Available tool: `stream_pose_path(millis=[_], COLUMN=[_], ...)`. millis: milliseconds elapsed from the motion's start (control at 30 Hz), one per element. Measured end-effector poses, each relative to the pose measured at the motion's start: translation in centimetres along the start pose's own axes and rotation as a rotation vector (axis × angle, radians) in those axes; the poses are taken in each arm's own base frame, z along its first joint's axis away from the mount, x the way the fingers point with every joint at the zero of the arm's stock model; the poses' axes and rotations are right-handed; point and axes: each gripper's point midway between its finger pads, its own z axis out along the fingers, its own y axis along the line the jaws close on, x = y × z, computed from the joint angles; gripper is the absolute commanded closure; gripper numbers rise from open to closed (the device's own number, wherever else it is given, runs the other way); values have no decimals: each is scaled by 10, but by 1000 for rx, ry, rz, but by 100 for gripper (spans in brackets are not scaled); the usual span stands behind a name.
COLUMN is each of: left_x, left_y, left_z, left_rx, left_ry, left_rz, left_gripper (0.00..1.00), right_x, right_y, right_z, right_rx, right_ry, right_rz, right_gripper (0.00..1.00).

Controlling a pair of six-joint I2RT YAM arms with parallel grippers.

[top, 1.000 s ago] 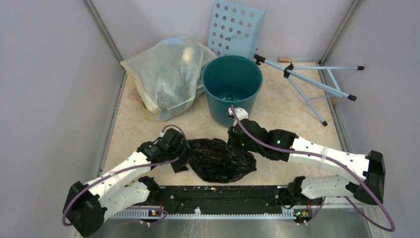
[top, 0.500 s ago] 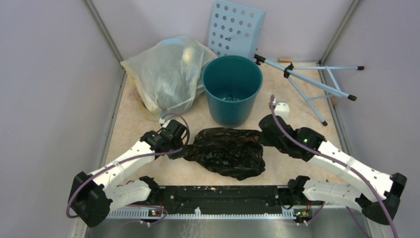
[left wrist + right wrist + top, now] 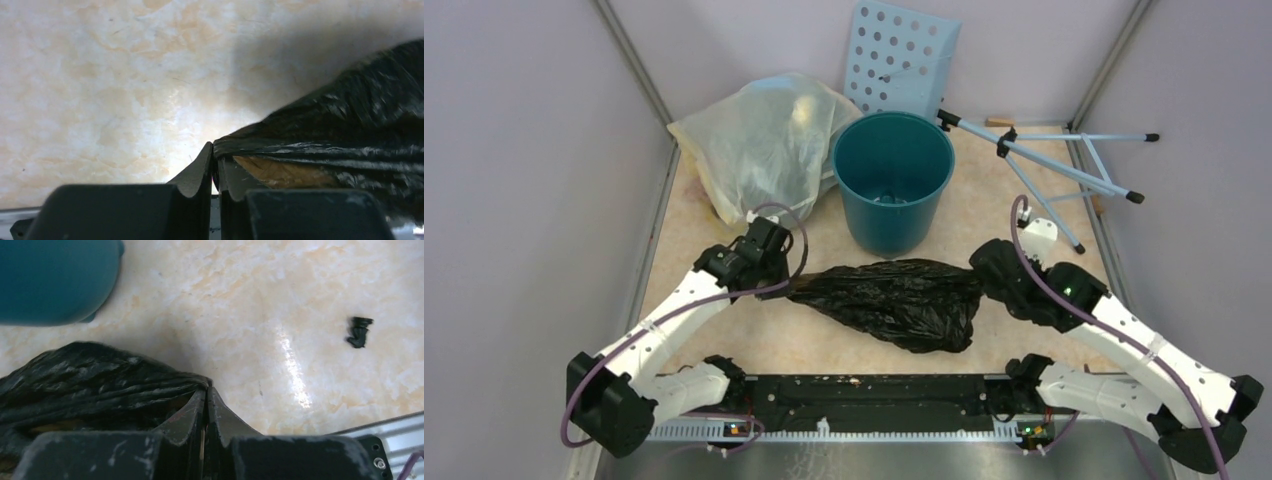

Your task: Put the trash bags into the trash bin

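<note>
One black bag [image 3: 894,300], one teal bin [image 3: 896,226], one translucent bag [image 3: 764,150].

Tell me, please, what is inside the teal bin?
Inside the trash bin only its teal floor and far wall show; the near inner wall is hidden. The black trash bag is outside it.

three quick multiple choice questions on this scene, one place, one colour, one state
1. Where is the trash bag relative to the trash bin? A inside it B behind it C outside, on its near side
2. What colour is the bin? A teal B red C white
3. How is the left pincer? A wide open B shut on the bag's end C shut on nothing
1 C: the top view shows it stretched out before the bin. 2 A: its walls are teal. 3 B: black plastic sits pinched in it.
</note>
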Motion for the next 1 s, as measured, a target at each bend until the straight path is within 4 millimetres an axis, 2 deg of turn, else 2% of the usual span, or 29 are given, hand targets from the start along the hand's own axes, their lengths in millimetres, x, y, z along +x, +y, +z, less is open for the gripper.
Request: stream_pose_path(millis=[67, 200, 300, 400, 533, 633, 800, 1000], left_x=[2, 7, -1, -14, -34, -41, -44, -35], left_y=[-10, -34, -49, -59, -70, -79, -96, -100], left_z=[-4, -17, -36, -59, -86, -87, -69, -35], left_rx=[60, 211, 318, 399, 469, 511, 590, 643], left_ry=[24, 72, 23, -70, -182, -216, -270, -350], left_rz=[43, 115, 161, 212, 309, 399, 546, 705], left_gripper=[78, 56, 37, 28, 29, 29, 30, 33], right_x=[-1, 4, 6, 11, 17, 16, 16, 19], right_y=[9, 48, 74, 93, 106, 114, 122, 124], right_z=[-2, -12, -18, -20, -20, -23, -28, -31], right_rx=[-60, -276, -394, -466, -515, -542, -586, -605], right_ry=[7, 54, 77, 104, 132, 139, 149, 170], right_rz=[-24, -78, -110, -162, -227, -260, -289, -297], right_gripper=[90, 90, 91, 92, 94, 95, 98, 99])
